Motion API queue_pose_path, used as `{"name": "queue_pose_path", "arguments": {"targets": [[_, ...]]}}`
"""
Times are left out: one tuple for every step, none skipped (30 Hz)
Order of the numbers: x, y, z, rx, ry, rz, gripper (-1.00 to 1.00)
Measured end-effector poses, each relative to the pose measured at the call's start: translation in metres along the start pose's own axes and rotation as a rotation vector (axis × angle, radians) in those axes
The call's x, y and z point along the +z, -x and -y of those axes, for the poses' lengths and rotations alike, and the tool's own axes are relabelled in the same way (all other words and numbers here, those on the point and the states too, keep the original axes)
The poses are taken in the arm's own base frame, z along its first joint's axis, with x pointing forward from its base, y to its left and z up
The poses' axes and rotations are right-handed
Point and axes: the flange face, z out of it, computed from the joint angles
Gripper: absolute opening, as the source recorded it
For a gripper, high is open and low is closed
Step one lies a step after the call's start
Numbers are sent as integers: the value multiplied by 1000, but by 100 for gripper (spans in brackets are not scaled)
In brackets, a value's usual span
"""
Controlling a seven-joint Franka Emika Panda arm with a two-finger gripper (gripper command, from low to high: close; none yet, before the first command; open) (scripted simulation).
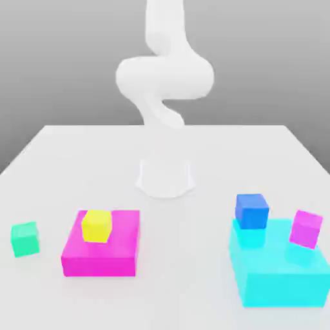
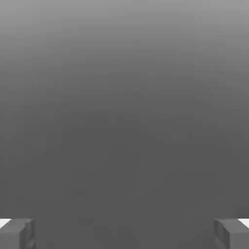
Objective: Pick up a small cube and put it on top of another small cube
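The small green cube (image 1: 25, 238) rests on the white table near the exterior view's left edge. The small pink-purple cube (image 1: 306, 228) sits on top of a large cyan block (image 1: 278, 272) at the exterior view's right. In the hand view my gripper (image 2: 124, 233) is open, its two grey fingertips (image 2: 17, 233) far apart with nothing but grey backdrop between them. The white arm (image 1: 164, 77) rises at the back of the table, well away from both cubes.
A yellow cube (image 1: 97, 225) lies on a large flat magenta block (image 1: 102, 245) just right of the green cube. A blue cube (image 1: 251, 211) shares the cyan block with the pink-purple one. The arm's round base (image 1: 165, 177) stands mid-table.
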Motion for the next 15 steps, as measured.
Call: {"name": "queue_pose_path", "arguments": {"targets": [[24,-9,-13,44,35,10,0],[46,-17,-26,87,69,20,0],[66,-25,-41,130,102,28,0],[86,-31,-57,172,134,36,0],[106,-37,-74,216,166,44,0],[124,-42,-92,259,198,51,0],[141,-47,-111,303,230,58,0],[158,-50,-131,347,262,64,0],[174,-53,-151,392,293,70,0],[188,-55,-173,436,325,76,0],[202,-55,-195,481,357,81,0],[215,-55,-217,527,388,86,0],[227,-54,-240,573,420,90,0],[238,-51,-264,618,452,95,0],[248,-48,-287,664,483,99,0]]}}
